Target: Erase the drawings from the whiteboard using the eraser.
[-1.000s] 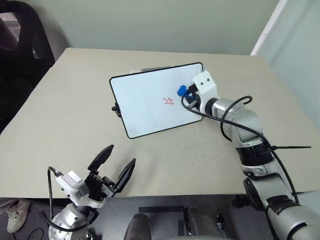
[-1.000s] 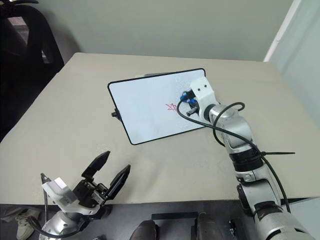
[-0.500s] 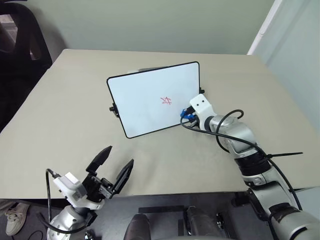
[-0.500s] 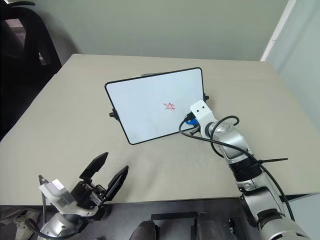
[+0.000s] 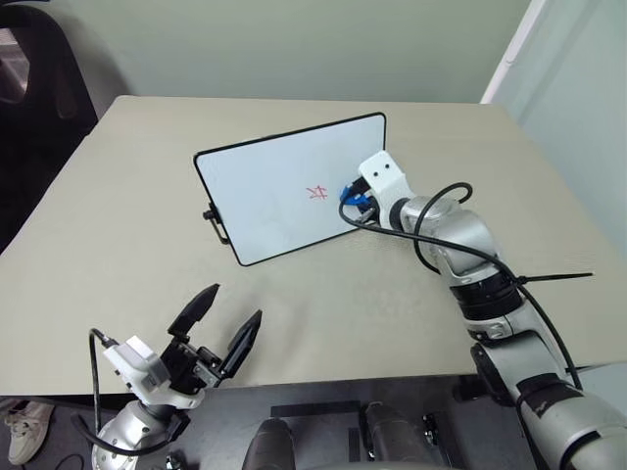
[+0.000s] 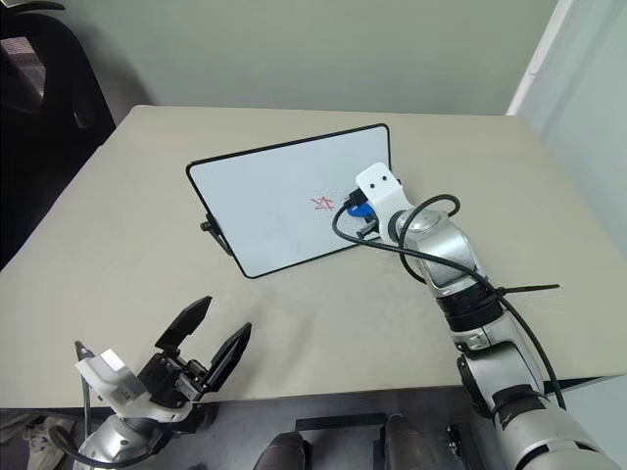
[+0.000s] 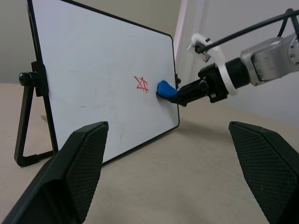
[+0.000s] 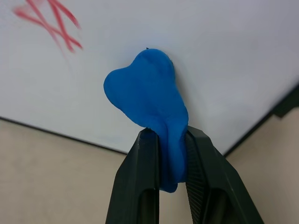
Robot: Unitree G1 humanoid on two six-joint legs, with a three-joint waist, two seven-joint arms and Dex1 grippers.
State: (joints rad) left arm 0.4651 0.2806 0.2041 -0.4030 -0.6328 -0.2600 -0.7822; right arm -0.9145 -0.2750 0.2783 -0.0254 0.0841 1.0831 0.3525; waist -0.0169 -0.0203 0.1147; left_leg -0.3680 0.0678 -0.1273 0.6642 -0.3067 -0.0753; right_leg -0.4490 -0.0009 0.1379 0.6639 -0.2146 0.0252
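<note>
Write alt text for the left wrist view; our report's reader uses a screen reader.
The right gripper holds the blue eraser against the upright whiteboard, just beside the red drawings. The open left gripper's fingers frame the foreground above the beige table.

No legible text, labels or numbers; whiteboard (image 5: 284, 186) bears only a red scribble (image 5: 316, 193), not readable as characters

We see whiteboard (image 5: 284, 196): smooth, faintly glossy white face, thin black plastic frame. Eraser (image 8: 149, 100): matt blue, soft rubbery look. Counter (image 5: 118, 235): matt beige, smooth. Left hand (image 7: 163, 177) fingers (image 7: 70, 172): black plastic, fine knurled texture. Right hand (image 8: 170, 154) fingers: smooth black plastic.
</note>
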